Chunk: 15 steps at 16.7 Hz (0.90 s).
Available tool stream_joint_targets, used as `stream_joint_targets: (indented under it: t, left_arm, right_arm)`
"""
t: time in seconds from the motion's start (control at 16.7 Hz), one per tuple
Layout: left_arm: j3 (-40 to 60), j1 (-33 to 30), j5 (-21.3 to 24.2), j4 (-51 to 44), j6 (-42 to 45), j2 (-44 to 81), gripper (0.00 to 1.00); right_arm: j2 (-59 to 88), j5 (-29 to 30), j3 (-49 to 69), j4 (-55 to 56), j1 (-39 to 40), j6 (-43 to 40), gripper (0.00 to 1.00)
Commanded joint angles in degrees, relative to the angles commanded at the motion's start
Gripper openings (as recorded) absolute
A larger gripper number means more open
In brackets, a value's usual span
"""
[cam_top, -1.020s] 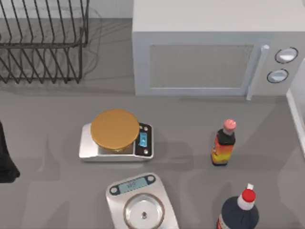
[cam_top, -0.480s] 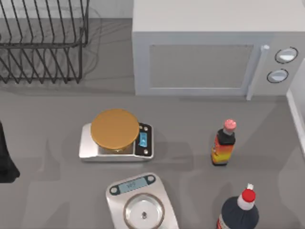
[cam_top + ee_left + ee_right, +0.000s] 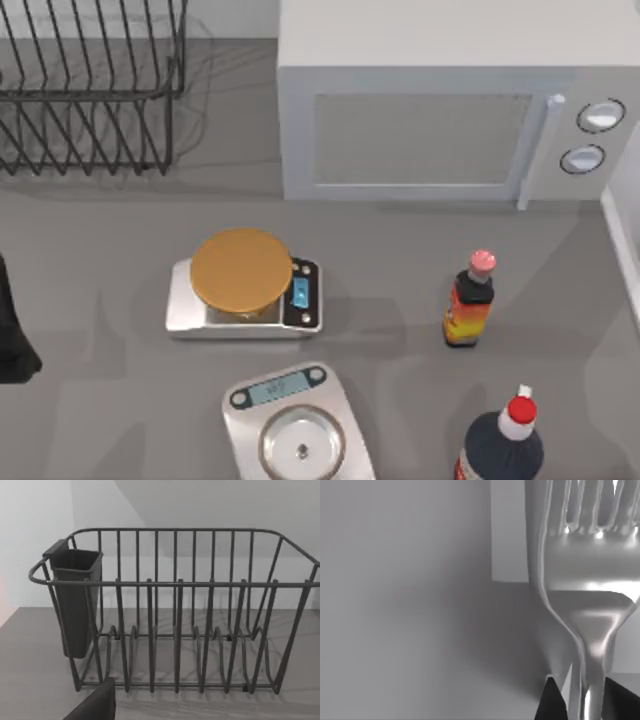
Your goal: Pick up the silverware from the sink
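The silverware is a shiny silver fork that stands very close in the right wrist view, tines pointing away from the wrist. My right gripper is shut on the fork's narrow neck, with one dark fingertip on each side of it. Behind the fork are plain pale grey surfaces. The sink is out of view. My left arm is parked at the table's left edge, facing the wire dish rack.
A dish rack stands back left and a microwave back right. Two kitchen scales sit mid-table. Two bottles stand right. A white raised edge runs along the right side.
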Motion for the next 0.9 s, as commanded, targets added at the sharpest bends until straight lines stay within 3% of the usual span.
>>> stream_joint_targets:
  t: [0.54,0.9]
  left_arm:
    - [0.0,0.0,0.0,0.0,0.0,0.0,1.0]
    - [0.0,0.0,0.0,0.0,0.0,0.0,1.0]
  right_arm:
    - [-2.74,-0.7,1.47,-1.63,0.16,0.59,0.0]
    - [-6.52,-0.76,12.53,-17.48,0.06,0.46,0.0]
